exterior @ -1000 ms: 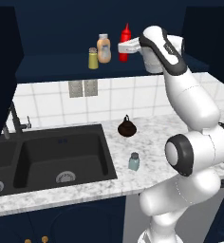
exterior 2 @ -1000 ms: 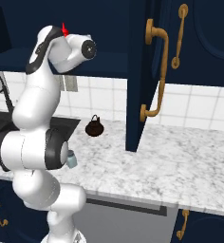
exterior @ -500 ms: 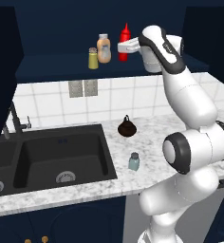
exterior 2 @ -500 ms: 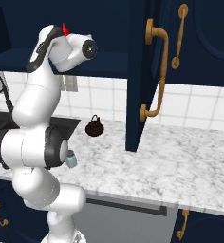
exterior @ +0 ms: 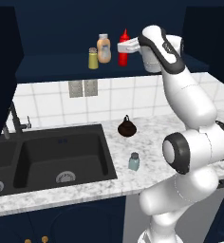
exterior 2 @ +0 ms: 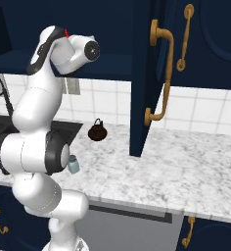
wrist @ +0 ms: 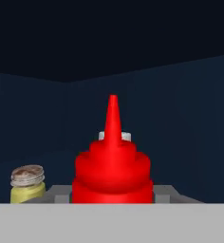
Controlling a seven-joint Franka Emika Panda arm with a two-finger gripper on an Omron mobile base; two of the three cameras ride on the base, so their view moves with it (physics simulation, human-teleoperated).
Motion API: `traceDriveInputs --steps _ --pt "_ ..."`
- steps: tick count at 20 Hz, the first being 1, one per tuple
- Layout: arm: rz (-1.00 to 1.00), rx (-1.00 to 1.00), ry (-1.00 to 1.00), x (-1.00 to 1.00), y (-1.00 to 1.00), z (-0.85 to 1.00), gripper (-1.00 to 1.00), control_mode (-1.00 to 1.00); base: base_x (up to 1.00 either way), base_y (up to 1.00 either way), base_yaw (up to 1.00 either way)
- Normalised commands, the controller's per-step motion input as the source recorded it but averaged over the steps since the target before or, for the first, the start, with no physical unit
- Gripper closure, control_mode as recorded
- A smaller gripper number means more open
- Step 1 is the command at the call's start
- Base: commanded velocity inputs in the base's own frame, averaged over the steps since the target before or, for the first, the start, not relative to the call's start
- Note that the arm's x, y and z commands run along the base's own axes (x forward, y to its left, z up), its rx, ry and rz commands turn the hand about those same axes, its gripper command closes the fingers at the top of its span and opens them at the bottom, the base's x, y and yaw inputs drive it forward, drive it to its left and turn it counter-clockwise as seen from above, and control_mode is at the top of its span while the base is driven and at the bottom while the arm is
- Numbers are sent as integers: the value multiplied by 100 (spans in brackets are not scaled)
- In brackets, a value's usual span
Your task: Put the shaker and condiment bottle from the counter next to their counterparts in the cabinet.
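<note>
The red condiment bottle [exterior: 124, 51] stands upright on the cabinet [exterior: 52, 66] shelf, just right of the peach-orange bottle [exterior: 103, 48] and the yellow-green shaker [exterior: 93, 58]. My gripper [exterior: 125, 46] reaches in from the right and is open around the red bottle [wrist: 113, 171], a finger at each of its sides. In the hand view the yellow-green shaker [wrist: 27, 184] sits to the lower left, and the peach bottle's white cap [wrist: 126, 136] peeks out behind the nozzle. The pale blue-grey shaker [exterior: 134, 161] [exterior 2: 73, 164] stands on the counter [exterior: 152, 142] near its front edge.
A black sink [exterior: 61, 152] with a faucet [exterior: 16, 121] lies left in the counter. A small dark pot [exterior: 126, 127] [exterior 2: 97, 131] stands by the tiled wall. An open navy cabinet door [exterior 2: 143, 59] with a brass handle [exterior 2: 159, 73] hangs to the arm's right.
</note>
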Motion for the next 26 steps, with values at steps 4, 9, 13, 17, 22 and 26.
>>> traceDriveInputs --steps 4,9,13,17,22,26 --pt "0 0 0 0 0 0 -100 -100 0 0 0" --pt "0 0 0 -3 0 0 -100 -100 0 0 0" --pt "0 0 0 -18 0 0 -100 -100 0 0 0" --pt "0 0 0 -40 0 -2 -100 -100 0 0 0" --pt "1 0 0 -74 0 -15 -100 -100 0 0 0" --pt "5 0 0 -92 -4 -20 -100 -100 0 0 0"
